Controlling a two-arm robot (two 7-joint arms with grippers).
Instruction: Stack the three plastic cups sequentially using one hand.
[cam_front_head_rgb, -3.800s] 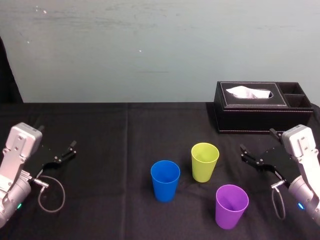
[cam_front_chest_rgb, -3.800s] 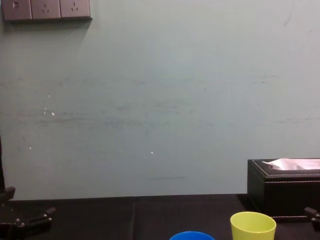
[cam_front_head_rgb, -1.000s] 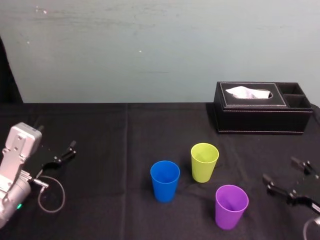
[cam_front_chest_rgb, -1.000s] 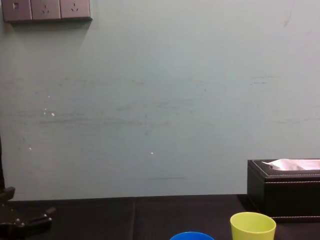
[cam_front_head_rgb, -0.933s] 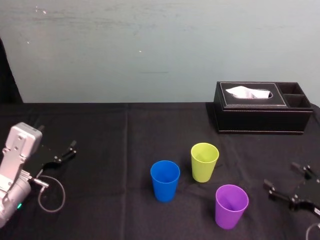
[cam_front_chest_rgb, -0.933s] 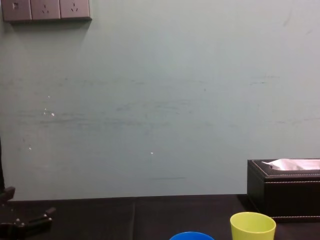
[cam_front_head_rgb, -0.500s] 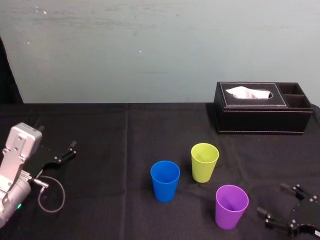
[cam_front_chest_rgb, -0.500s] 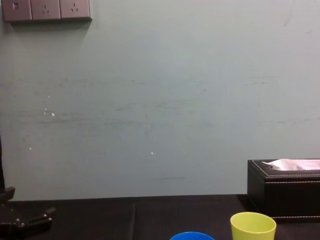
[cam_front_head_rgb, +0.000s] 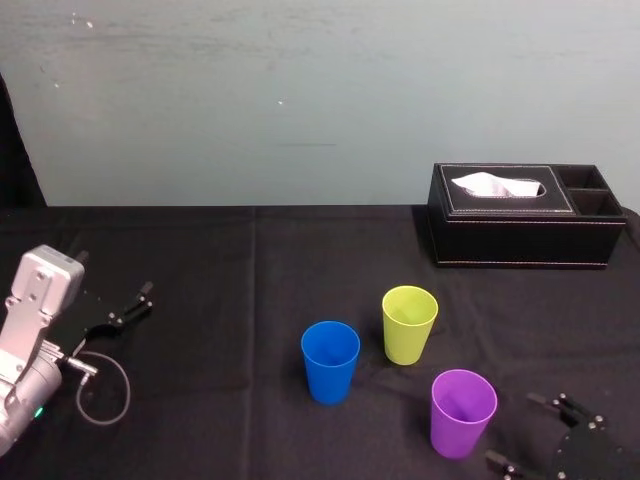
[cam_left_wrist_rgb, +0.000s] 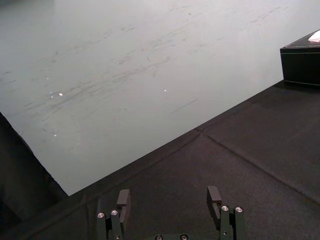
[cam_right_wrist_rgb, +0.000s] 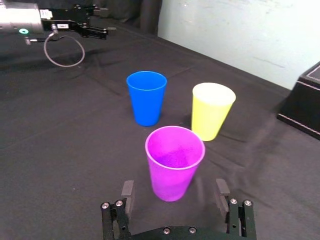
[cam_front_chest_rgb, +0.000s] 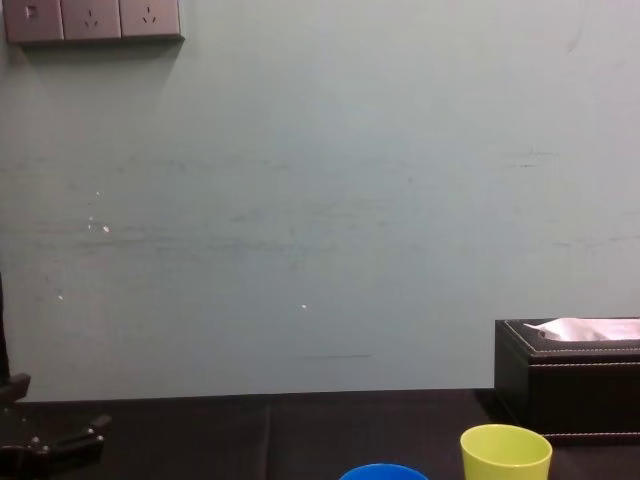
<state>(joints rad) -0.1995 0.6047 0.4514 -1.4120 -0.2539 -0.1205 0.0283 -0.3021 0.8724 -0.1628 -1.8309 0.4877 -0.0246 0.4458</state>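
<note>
Three cups stand upright and apart on the black table cloth: a blue cup (cam_front_head_rgb: 330, 360), a yellow-green cup (cam_front_head_rgb: 409, 325) behind and to its right, and a purple cup (cam_front_head_rgb: 463, 412) nearest the front. In the right wrist view the purple cup (cam_right_wrist_rgb: 175, 162) is closest, with the blue cup (cam_right_wrist_rgb: 146, 97) and yellow-green cup (cam_right_wrist_rgb: 212, 110) beyond it. My right gripper (cam_front_head_rgb: 510, 428) is open, low at the front right and just right of the purple cup, holding nothing; its fingers (cam_right_wrist_rgb: 128, 189) point toward the cup without touching. My left gripper (cam_left_wrist_rgb: 168, 196) rests open at the far left.
A black leather tissue box (cam_front_head_rgb: 525, 215) sits at the back right against the pale wall. A looped cable (cam_front_head_rgb: 100, 385) hangs by the left arm. Open cloth lies between the left arm and the cups.
My right gripper has moved down toward the table's front edge and swung to face the purple cup, still open. The cups and left arm have not moved.
</note>
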